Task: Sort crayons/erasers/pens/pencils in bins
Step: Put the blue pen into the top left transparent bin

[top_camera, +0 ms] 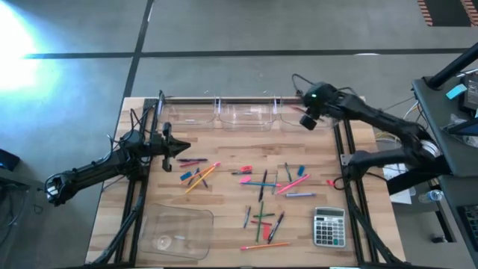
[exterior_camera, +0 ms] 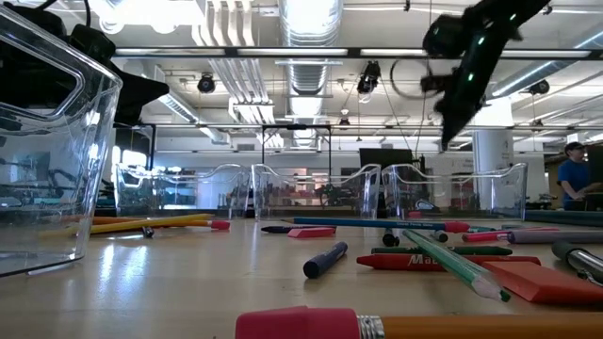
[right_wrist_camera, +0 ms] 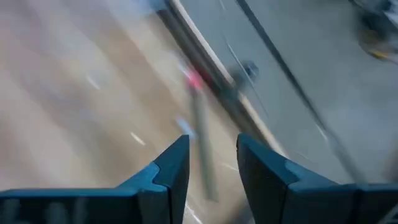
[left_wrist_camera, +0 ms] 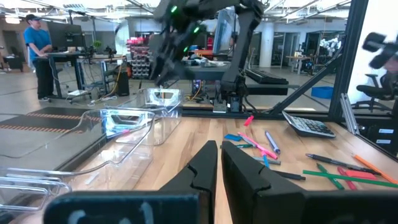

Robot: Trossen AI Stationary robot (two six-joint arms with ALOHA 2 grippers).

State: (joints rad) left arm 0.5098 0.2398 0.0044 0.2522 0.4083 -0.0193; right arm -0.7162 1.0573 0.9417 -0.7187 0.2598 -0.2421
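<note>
My right gripper [top_camera: 307,122] hangs over the far-edge bins [top_camera: 243,115], fingers parted, a grey pencil-like stick [right_wrist_camera: 200,149] lying in a bin beyond them; my left gripper [top_camera: 181,147] waits shut.

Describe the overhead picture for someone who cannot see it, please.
Two dark robot arms reach over a wooden table: the right hand hovers above the clear tubs along the far edge, the left hand waits shut at the left. Pens, pencils and crayons lie scattered mid-table, beside a grey calculator and a shallow tray.
</note>
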